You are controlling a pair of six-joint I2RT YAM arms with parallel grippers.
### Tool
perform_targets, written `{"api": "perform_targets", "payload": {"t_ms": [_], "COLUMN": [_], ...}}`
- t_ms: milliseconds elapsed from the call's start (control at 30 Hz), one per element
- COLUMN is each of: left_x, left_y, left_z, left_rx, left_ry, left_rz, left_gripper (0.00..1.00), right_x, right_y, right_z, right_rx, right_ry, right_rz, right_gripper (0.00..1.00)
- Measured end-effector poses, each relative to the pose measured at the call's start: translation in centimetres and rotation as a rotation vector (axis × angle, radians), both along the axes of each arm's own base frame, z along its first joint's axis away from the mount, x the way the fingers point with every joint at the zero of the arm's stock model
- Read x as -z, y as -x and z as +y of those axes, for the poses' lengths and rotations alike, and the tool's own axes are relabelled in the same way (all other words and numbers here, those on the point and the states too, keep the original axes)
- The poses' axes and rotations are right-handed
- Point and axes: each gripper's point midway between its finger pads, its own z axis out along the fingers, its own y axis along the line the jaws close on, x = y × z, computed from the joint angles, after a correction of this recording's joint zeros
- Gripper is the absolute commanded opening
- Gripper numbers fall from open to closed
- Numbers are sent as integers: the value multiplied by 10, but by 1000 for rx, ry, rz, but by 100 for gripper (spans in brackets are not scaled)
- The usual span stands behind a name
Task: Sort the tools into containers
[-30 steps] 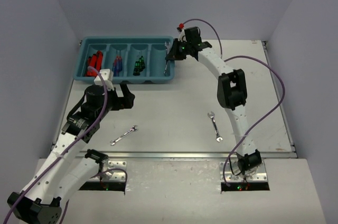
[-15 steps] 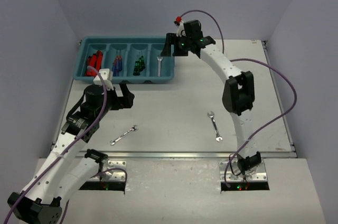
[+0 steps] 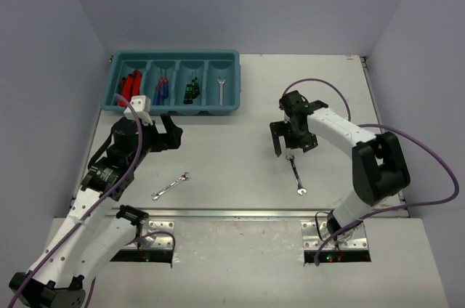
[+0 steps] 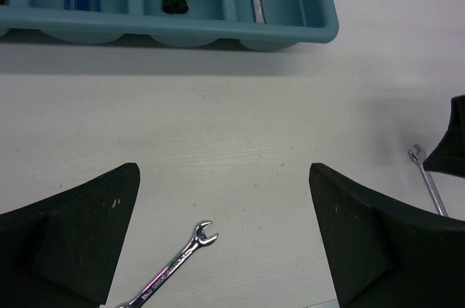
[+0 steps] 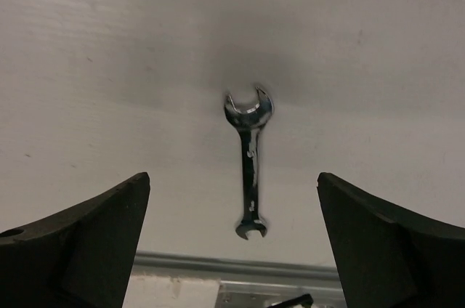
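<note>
Wrench (image 5: 249, 170) on the counter (image 3: 232, 148), lying just below our right gripper (image 3: 292, 142), centred between its wide-open, empty jaws. We see its long axis running toward the near edge, across the jaw gap. Our right arm is nearer. The left gripper (image 4: 225, 242), also open and empty, hovers by a second wrench (image 4: 174, 268).

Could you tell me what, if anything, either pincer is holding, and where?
Nothing: the left pincer and right pincer are open and empty; a wrench lies under the right.
</note>
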Motion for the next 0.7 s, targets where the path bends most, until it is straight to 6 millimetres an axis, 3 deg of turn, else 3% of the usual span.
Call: {"api": "perform_targets", "payload": {"t_ms": [67, 167, 300, 500, 567, 633, 700], "left_x": [2, 5, 7, 7, 7, 8, 8], "left_y": [-1, -1, -1, -1, -1, -1, -1], "left_z": [-1, -3, -5, -8, -9, -10, -10], "left_rx": [4, 11, 23, 37, 43, 47, 51], "left_ry": [-1, -2, 1, 7, 9, 10, 11], "left_rz": [8, 23, 31, 32, 34, 36, 37], "left_gripper": [100, 100, 100, 100, 100, 100, 100], "right_x": [19, 31, 44, 68, 69, 70, 71], "right_y": [27, 47, 55, 65, 67, 67, 68], "right_z": [-14, -24, -28, -28, -26, -23, -21], "right_rx": [-2, -9, -18, -20, -21, -22, -24], "right_ry": [46, 79, 93, 88, 76, 63, 55], "right_rz": [84, 147, 185, 248, 258, 265, 274], "right_gripper": [92, 85, 60, 39, 28, 8, 0]}}
